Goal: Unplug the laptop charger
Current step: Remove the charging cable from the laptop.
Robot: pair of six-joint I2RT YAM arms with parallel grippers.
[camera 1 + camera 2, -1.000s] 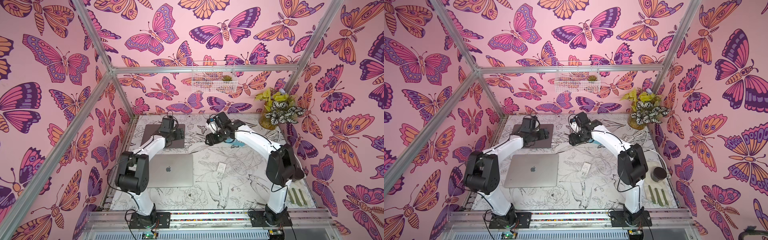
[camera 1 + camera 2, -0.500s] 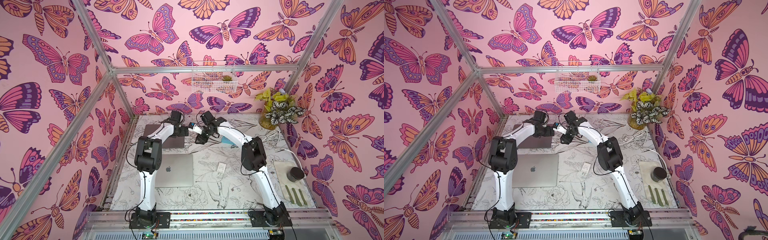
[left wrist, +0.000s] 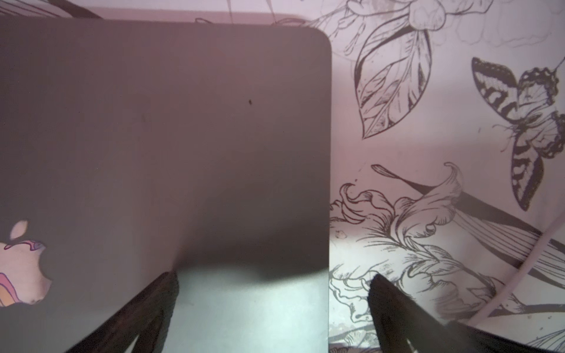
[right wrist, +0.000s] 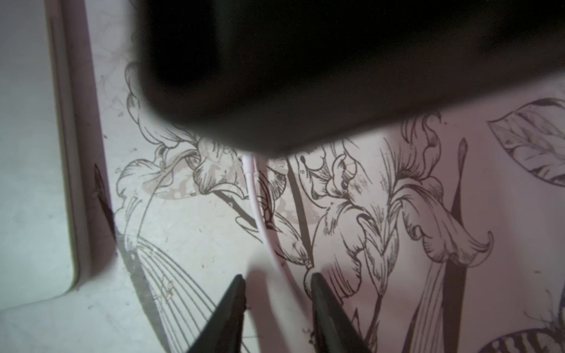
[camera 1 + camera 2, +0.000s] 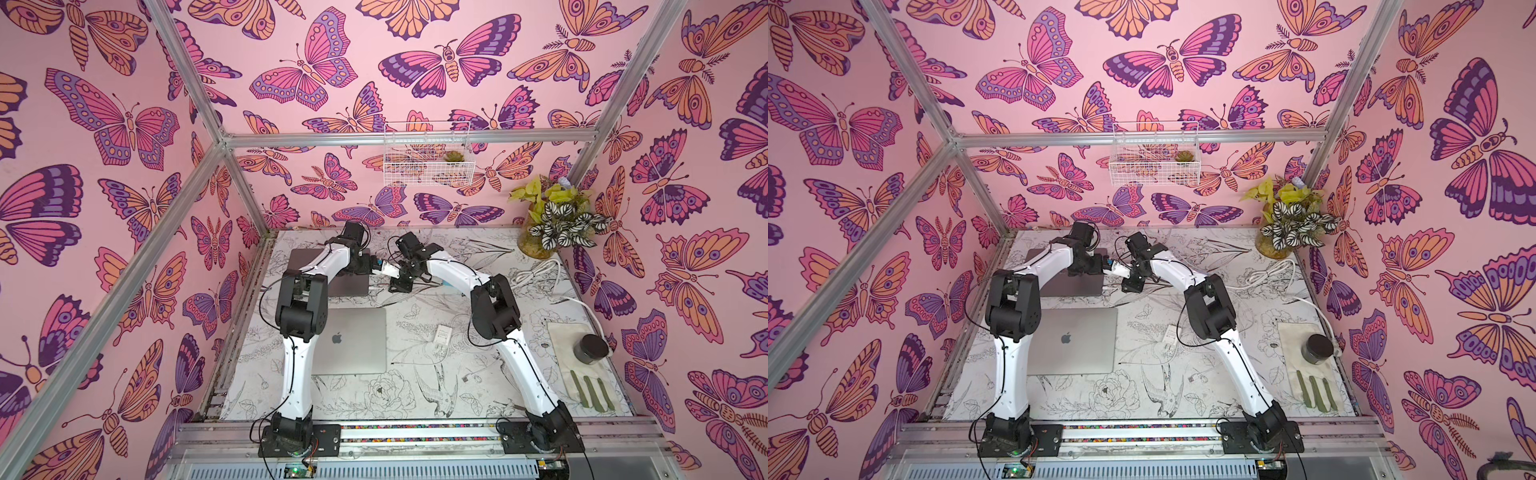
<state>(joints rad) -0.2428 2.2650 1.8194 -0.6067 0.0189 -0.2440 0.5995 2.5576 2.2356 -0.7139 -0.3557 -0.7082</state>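
In the right wrist view a blurred dark bulk (image 4: 305,61) hides the far end of the thin white cable (image 4: 258,214).

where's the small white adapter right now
In both top views the small white adapter lies on the table, just right of the silver laptop and apart from it.

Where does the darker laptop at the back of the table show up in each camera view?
In a top view: the dark laptop lies at the back of the table, left of middle.
In a top view: same spot.
Left wrist: fills most of the picture, logo at one edge.
Right wrist: not seen; the pale strip with a rounded corner is the silver laptop.
Shared landmark: the flower-print table beside its edge; both wrist views also show the white cable there.
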